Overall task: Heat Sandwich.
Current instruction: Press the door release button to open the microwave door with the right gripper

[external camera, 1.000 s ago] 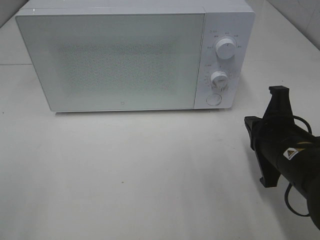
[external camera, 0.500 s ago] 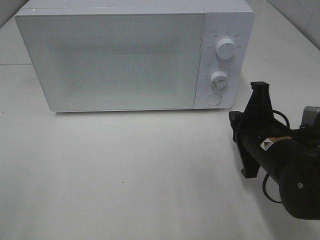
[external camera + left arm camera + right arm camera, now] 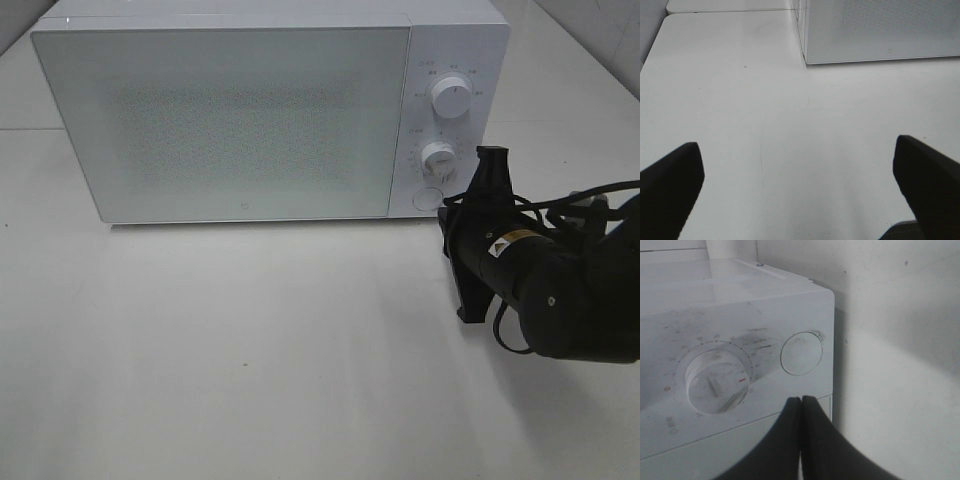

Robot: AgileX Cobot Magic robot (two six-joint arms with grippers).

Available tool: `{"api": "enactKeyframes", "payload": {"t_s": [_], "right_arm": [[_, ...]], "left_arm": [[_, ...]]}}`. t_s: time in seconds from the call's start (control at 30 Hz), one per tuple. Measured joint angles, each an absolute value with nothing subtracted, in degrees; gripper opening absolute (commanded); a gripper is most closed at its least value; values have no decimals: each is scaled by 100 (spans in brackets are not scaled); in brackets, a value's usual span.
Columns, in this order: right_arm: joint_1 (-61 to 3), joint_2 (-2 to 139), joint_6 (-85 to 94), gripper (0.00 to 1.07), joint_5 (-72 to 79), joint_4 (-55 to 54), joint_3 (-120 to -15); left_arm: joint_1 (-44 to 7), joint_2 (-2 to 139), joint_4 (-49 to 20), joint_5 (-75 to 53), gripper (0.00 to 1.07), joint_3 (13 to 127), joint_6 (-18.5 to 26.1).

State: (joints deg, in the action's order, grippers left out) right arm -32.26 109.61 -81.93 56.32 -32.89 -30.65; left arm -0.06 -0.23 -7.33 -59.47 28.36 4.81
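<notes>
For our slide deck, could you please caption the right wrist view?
Shut right gripper pointing at the round button beside a dial on the white microwave.

A big white table (image 3: 250,360) fills the scene. It is smooth and a bit shiny, with soft gray shadows on it. A thin line (image 3: 30,129) runs across it at the far left. At the far right stands a wall (image 3: 605,35) of pale tiles. The far left corner is dark.

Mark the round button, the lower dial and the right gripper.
round button (image 3: 801,353), right wrist view, its centre.
lower dial (image 3: 717,382), right wrist view, its face.
right gripper (image 3: 801,399), right wrist view, between its shut fingers' tips.
</notes>
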Motion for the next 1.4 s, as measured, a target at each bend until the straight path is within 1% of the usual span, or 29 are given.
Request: {"api": "enactKeyframes", "payload": {"t_s": [0.53, 0.77, 1.4], "right_arm": [[-2664, 11562, -8188, 0, 4996, -2934, -4091], [-2653, 11809, -8188, 0, 4807, -2928, -4366], [-2659, 11986, -8113, 0, 4933, -3105, -4612]], "left_arm": [[-6, -23, -733, -5947, 98, 2836, 481], [-6, -23, -733, -5947, 98, 2836, 481], [-6, -23, -733, -5947, 98, 2836, 481]]}}
